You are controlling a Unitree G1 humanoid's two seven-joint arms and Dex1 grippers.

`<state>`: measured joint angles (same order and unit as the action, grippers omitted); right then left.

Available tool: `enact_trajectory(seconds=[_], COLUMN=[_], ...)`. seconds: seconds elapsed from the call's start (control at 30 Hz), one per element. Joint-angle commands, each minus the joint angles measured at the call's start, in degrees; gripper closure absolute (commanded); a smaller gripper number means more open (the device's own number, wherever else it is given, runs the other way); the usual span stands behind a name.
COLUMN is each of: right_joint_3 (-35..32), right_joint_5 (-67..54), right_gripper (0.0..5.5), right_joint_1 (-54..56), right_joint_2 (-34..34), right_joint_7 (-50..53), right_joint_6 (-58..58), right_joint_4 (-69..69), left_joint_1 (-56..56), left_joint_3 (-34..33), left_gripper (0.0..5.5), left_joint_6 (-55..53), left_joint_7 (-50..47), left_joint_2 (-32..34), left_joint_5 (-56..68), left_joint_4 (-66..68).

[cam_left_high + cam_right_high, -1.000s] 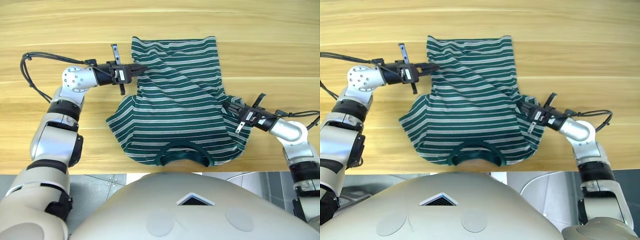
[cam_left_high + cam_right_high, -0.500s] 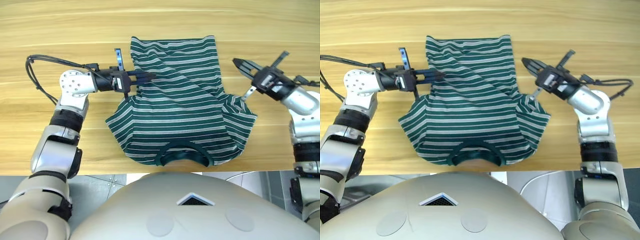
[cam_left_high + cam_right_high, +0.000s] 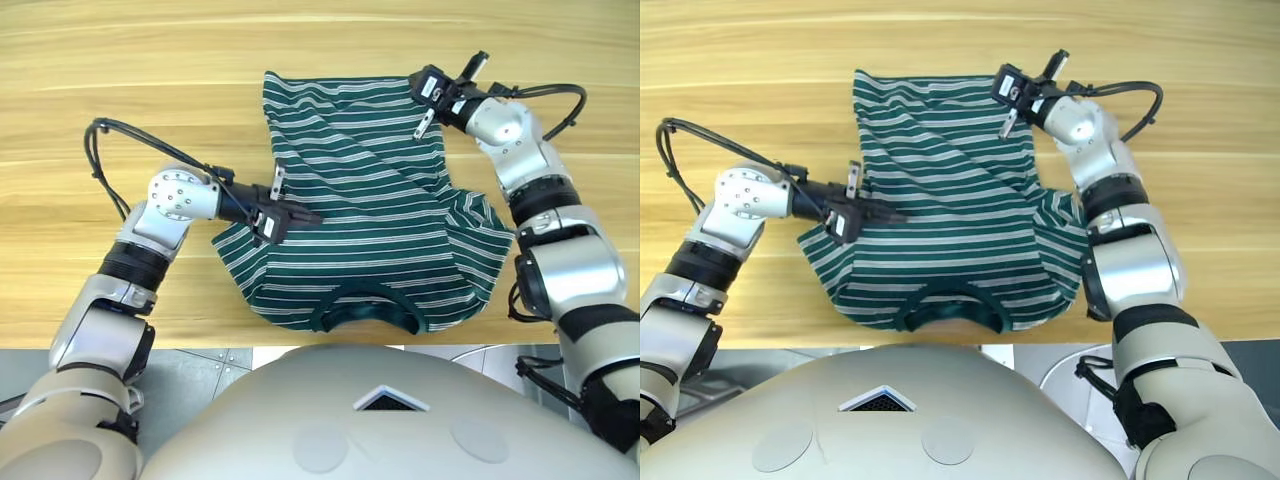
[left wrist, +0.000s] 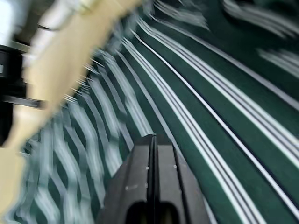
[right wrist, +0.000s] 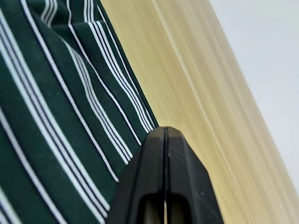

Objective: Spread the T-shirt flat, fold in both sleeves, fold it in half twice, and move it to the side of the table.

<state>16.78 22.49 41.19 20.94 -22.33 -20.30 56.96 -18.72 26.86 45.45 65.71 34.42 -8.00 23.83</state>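
A dark green T-shirt (image 3: 370,200) with thin white stripes lies face up on the wooden table (image 3: 120,60), collar towards me and hem at the far side. Both sleeves stick out sideways and the cloth is rumpled diagonally across the body. My left gripper (image 3: 308,215) is shut and lies low over the shirt just inside its left sleeve; the left wrist view shows the fingertips (image 4: 152,137) pressed together above the stripes. My right gripper (image 3: 418,82) is shut at the far right hem corner, where its tips (image 5: 164,129) meet over the shirt's edge beside bare wood.
Black cables (image 3: 105,150) loop from my left arm over the table on the left, and another cable (image 3: 560,100) arcs beside my right arm. Bare wood surrounds the shirt on the left, right and far sides. The table's near edge (image 3: 200,342) runs just below the collar.
My right gripper left the right sleeve, rose shut, then swung to the far right hem corner. My left gripper slid from the shirt's left edge nearer, towards the left sleeve.
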Motion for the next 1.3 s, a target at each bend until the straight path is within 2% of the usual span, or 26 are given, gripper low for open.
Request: enact_trajectory(seconds=[0.03,0.33,0.87,1.03,1.3], right_joint_3=[1.08,1.03,-3.09,-5.85,-6.51], right_joint_5=[0.78,0.67,-0.46,-2.59,-5.23], right_gripper=[5.48,5.48,5.48,5.48,5.48], right_joint_1=[3.16,4.98,7.08,8.33,4.93], right_joint_2=[-1.95,-3.59,0.73,1.22,0.91], right_joint_7=[0.86,0.39,7.63,8.00,-2.10], right_joint_6=[-0.20,1.55,9.37,6.05,-7.28], right_joint_4=[3.98,14.27,19.87,18.91,14.61], left_joint_1=[-3.95,-3.65,-1.91,-2.22,-2.76], left_joint_3=[2.67,6.45,9.44,10.25,9.40], left_gripper=[5.50,5.50,5.50,5.50,5.50], left_joint_6=[2.60,4.99,4.80,4.96,4.71], left_joint_7=[-5.11,-8.04,-9.92,-10.80,-11.30], left_joint_2=[1.06,2.24,1.30,0.88,1.87], left_joint_5=[-11.97,-15.35,-13.83,-14.26,-12.06], left_joint_4=[4.90,5.00,4.59,5.90,5.06])
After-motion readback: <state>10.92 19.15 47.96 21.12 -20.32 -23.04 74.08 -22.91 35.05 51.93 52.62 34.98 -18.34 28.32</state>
